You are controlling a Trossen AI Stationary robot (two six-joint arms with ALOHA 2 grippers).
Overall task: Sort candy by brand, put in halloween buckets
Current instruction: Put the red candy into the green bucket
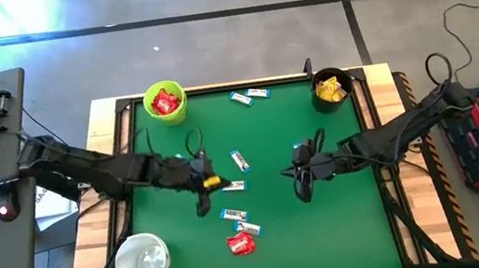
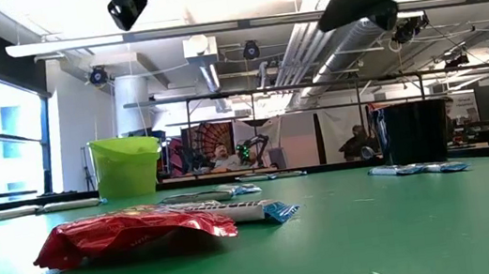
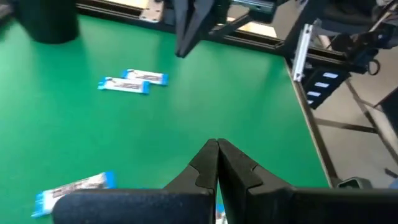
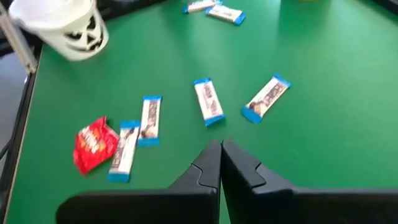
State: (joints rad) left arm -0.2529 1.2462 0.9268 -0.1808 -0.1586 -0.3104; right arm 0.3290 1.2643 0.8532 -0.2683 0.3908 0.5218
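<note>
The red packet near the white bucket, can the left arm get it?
Probably yes. The red packet lies in the open on the mat, with bars beside it, close to the shut left gripper.

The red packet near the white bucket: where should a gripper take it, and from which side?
Best guess: pinch the red packet across its puffed middle, coming straight down. It lies flat and crumpled on the green table, so its edges offer little. A white-and-blue bar lies against it on the side away from the table's front edge, so keep the gripper off that side.
</note>
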